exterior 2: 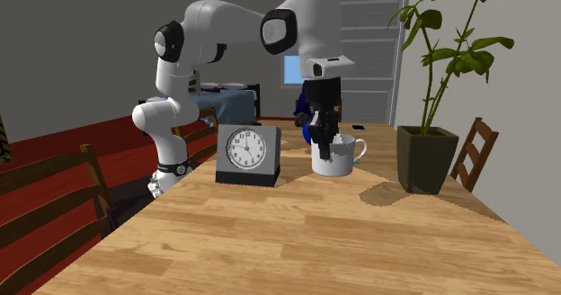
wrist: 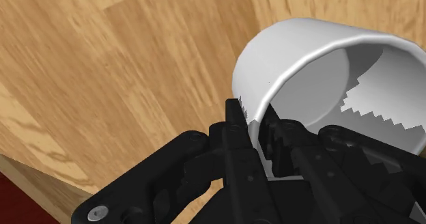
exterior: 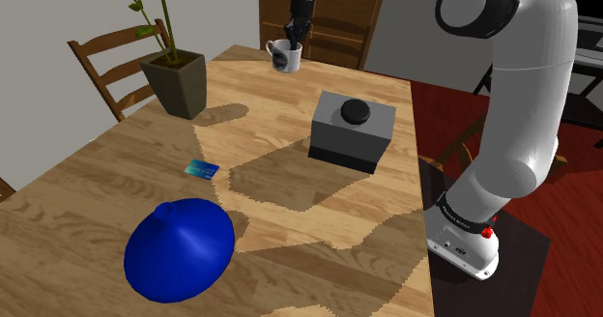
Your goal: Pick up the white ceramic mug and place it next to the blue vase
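**Mug pinched by its rim, vase at the counter's other end**

The white mug (exterior: 283,58) is at the far end of the wooden counter (exterior: 116,180), close to its far edge. The blue vase (exterior: 181,249) lies well apart from it, toward the shoulder view's lower left. The carry ahead therefore runs almost the whole length of the counter, back toward the stand's end. A small card (exterior: 202,169) lies near that line. The dark clock box (exterior: 351,131) stands off it to the right and the potted plant (exterior: 177,81) to the left.

The gripper (wrist: 254,120) comes down on the mug from above, its fingers narrowed to a pinch on the mug's wall at the rim. One finger is outside the wall and the other inside (the wrist view makes this plain). The handle points away from the gripper in the second exterior view. I cannot tell whether the mug's base touches the wood or hangs just above it.
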